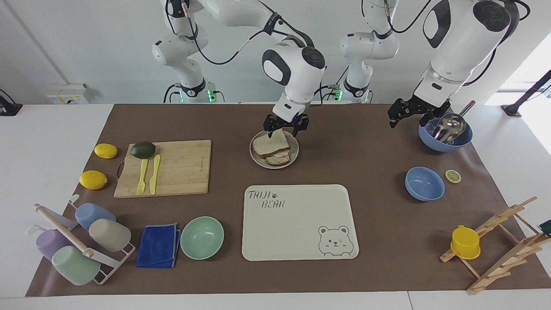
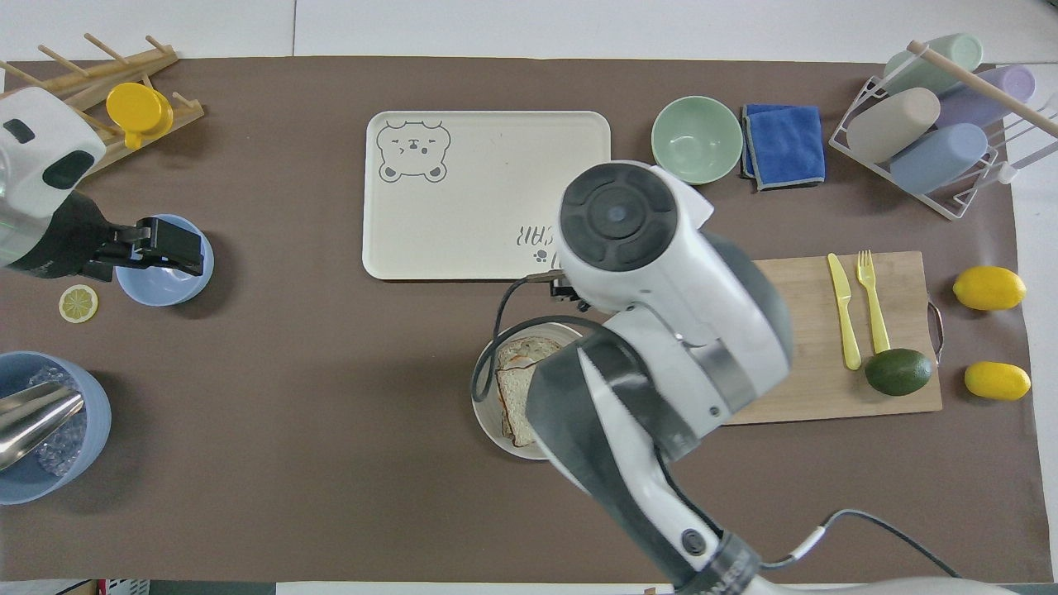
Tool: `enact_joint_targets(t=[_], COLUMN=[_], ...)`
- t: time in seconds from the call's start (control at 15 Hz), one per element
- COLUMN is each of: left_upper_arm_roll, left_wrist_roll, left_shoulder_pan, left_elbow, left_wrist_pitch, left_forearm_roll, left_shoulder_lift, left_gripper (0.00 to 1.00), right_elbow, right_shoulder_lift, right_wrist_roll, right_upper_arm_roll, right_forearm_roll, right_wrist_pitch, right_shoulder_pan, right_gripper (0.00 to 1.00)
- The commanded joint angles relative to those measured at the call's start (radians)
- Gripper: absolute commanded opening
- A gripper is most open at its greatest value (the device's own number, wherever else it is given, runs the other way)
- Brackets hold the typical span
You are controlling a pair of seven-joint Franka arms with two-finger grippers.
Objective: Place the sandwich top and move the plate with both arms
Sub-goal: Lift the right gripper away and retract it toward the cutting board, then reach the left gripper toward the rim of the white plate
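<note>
The sandwich top (image 1: pixel 270 144), a light-brown bread slice, lies on the egg toast (image 1: pixel 278 159) on the round beige-grey plate (image 1: pixel 294 156). My right gripper (image 1: pixel 286 128) hangs open well above the table, holding nothing. In the overhead view the right arm covers most of the plate (image 2: pixel 486 413); only part of the slice (image 2: pixel 514 398) shows. My left gripper (image 1: pixel 402 117) waits open in the air toward the left arm's end, over the small blue bowl (image 2: pixel 140 285) in the overhead view (image 2: pixel 192 252).
The cream bear tray (image 1: pixel 297 224) lies farther from the robots than the plate. A cutting board (image 1: pixel 172 168) with yellow cutlery and an avocado lies toward the right arm's end. A blue bowl with a ladle (image 1: pixel 445 133), a mint-green bowl (image 1: pixel 202 237), cup and dish racks stand around.
</note>
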Motion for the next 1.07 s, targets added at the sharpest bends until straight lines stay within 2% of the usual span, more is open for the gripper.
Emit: enact_joint_targets(t=[0.0, 0.2, 0.33, 0.67, 1.0], left_upper_arm_roll=[0.001, 0.000, 0.000, 0.000, -0.002], left_wrist_roll=[0.004, 0.004, 0.002, 0.001, 0.004], left_shoulder_pan=[0.001, 0.001, -0.006, 0.000, 0.000], left_elbow=[-0.009, -0.009, -0.009, -0.009, -0.024], left_wrist_pitch=[-0.003, -0.015, -0.017, -0.006, -0.001], left_forearm_roll=[0.014, 0.014, 0.014, 0.014, 0.007], left_shoulder_lift=[-0.012, -0.012, -0.012, -0.024, -0.030], left_gripper=[1.00, 1.00, 1.00, 1.00, 1.00], right_elbow=[-0.002, 0.070, 0.083, 0.069, 0.035], right_shoulder_lift=[-0.081, -0.107, -0.130, -0.163, -0.186], right_wrist_roll=[-0.112, -0.254, -0.313, -0.362, -0.361], right_upper_arm_roll=[0.004, 0.003, 0.003, 0.003, 0.001], right_forearm_roll=[0.062, 0.064, 0.065, 0.093, 0.110], right_wrist_pitch=[-0.089, -0.219, -0.261, -0.327, -0.325], right_shoulder_pan=[-0.116, -0.260, -0.335, -0.374, -0.420], right_gripper=[1.00, 1.00, 1.00, 1.00, 1.00])
